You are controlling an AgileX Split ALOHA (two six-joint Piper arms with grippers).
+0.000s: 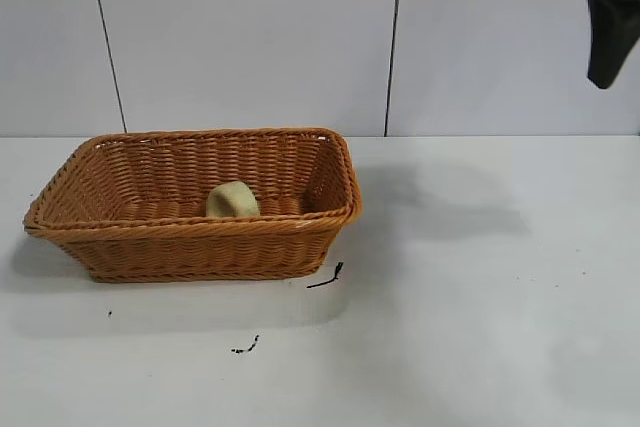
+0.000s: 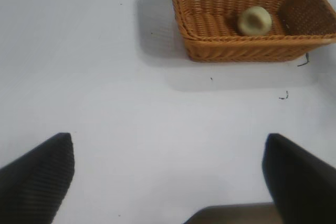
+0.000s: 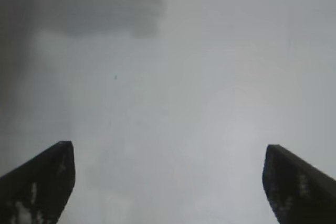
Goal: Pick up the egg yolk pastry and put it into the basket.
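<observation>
The pastry (image 1: pixel 232 200) sits inside the basket (image 1: pixel 190 229) on the white surface (image 1: pixel 480 327). The right gripper (image 3: pixel 168 182) hangs high at the surface's right, spread wide and empty; the left gripper (image 2: pixel 168 177) likewise gapes, holding nothing.

Pale dented pastry (image 1: pixel 232 200) inside wicker basket (image 1: pixel 190 247)

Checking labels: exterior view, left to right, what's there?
basket → egg yolk pastry inside it → black mark on the table by the basket's corner → right end effector, open, raised at the right edge.
</observation>
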